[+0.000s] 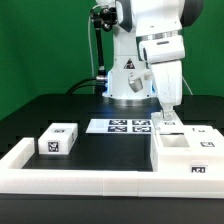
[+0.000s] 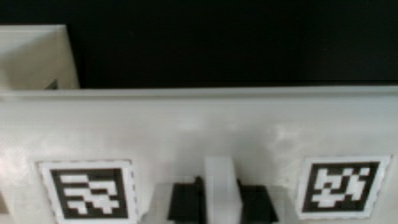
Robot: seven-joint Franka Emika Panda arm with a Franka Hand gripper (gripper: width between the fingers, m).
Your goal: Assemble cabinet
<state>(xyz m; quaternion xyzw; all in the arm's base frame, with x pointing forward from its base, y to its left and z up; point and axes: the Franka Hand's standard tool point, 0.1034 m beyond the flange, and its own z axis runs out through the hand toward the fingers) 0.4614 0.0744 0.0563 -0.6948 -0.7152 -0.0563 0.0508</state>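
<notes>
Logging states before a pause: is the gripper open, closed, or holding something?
The gripper looks closed on a thin ridge of the white block.

I see the arm (image 1: 150,28) reaching forward from its base (image 1: 128,88) at the counter's (image 1: 100,150) far edge, wrist (image 1: 160,52) turned straight down toward the near corner on the exterior view's right, gripper (image 1: 166,118) vertical, fingers (image 2: 187,200) drawn close together, grip uncertain.

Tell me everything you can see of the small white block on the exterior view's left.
The small white block is a boxy piece that looks like plastic, with a black-and-white square tag on its top and another on a side face. It sits flat on the black table, behind the white border rail, apart from the gripper.
</notes>
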